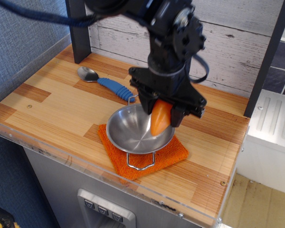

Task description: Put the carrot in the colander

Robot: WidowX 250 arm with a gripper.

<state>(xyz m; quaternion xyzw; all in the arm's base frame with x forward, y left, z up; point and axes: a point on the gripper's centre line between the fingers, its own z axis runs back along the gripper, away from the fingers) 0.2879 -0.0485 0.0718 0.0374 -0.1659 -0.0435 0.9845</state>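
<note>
The orange carrot (160,118) hangs tip-down in my black gripper (162,110), which is shut on its upper end. The carrot's tip is over the right inner side of the colander (131,131), a shiny steel bowl with wire loop handles, at about rim height. I cannot tell whether the tip touches the bowl. The colander sits on an orange square cloth (173,154) near the counter's front edge. My arm hides part of the colander's far handle and back rim.
A blue-handled metal spoon (106,82) lies behind and left of the colander on the wooden counter (47,102). A dark post (78,28) stands at the back left, a whitewashed plank wall behind. A clear plastic lip runs along the front edge.
</note>
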